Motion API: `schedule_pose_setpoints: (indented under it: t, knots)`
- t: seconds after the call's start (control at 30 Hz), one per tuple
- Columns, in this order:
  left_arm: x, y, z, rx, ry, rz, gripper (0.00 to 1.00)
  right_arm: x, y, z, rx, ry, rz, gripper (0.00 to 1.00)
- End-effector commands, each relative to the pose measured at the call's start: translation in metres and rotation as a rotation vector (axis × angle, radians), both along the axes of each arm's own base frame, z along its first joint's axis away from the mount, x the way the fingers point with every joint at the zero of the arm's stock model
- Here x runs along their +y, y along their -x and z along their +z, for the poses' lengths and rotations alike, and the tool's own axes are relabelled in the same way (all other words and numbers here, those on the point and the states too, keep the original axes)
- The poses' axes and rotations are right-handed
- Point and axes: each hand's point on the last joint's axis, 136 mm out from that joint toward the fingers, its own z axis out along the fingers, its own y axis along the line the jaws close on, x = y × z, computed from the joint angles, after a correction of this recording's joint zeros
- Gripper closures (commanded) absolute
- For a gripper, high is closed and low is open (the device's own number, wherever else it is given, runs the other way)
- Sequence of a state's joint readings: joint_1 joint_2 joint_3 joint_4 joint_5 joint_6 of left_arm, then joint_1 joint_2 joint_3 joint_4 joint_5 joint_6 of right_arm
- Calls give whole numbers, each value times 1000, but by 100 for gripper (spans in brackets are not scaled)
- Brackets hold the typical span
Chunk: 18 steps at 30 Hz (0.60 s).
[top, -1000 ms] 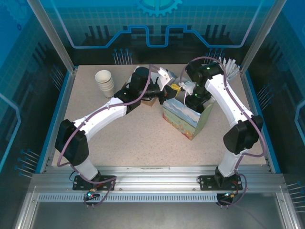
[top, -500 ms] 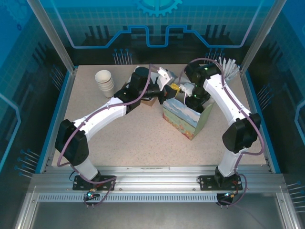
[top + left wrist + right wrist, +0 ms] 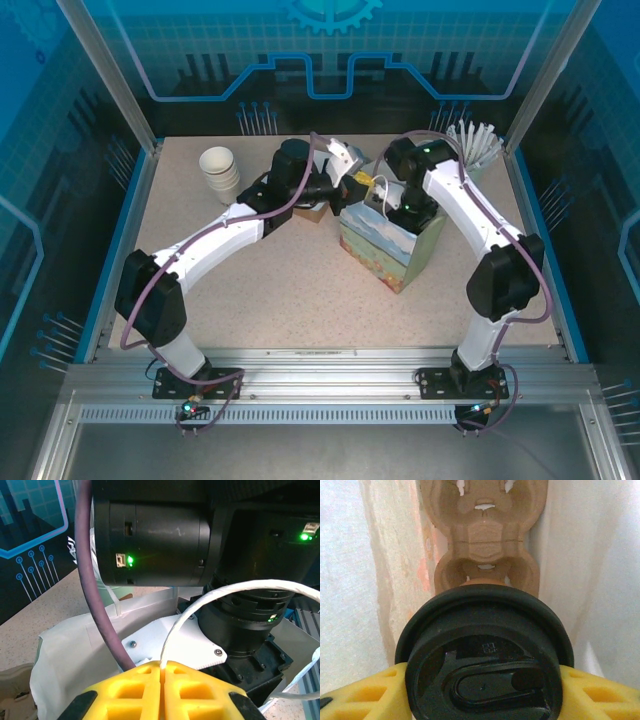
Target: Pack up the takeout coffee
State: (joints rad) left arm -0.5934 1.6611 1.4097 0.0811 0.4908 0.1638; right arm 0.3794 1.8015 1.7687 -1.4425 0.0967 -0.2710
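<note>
Coffee (image 3: pixel 485 650), a small paper cup of which the black lid and a sliver of brown show, hangs inside the gift bag (image 3: pixel 385 255). The right gripper (image 3: pixel 482 692) holds it from above, its yellow fingers (image 3: pixel 365 692) clamped against the lid's rim on either side. On the bag's floor lies a cardboard cup tray (image 3: pixel 482 545), and its nearer well sits almost straight beneath the cup. At the bag's mouth, on the side toward the left arm, the left gripper (image 3: pixel 162 677) has its fingers pressed together on the white cord handle (image 3: pixel 225 592), which looks to be holding the mouth open.

The step in hand appears to be lowering the cup into that well. To do it well:
- Bring the cup straight down and upright, centred on the well.
- Stay off the bag's paper walls, which stand close on both sides.
- Keep the handle taut so the bag neither slides nor folds in.
- Let go only once the base feels seated.
- Part the fingers just a little, then lift straight out through the bag's mouth.
</note>
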Motion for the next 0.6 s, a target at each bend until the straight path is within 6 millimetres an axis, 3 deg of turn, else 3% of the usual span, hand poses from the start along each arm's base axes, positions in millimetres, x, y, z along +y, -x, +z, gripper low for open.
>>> schedule_pose_setpoints:
  t: [0.0, 0.4, 0.57]
  knots:
    - [7, -1, 18, -47, 23, 18, 91, 10, 7, 1, 4, -21, 57, 60]
    - [8, 2, 14, -27, 27, 13, 85, 11, 10, -1, -6, -26, 57, 60]
    - [9, 1, 14, -24, 26, 22, 78, 10, 11, -2, -5, -24, 56, 60]
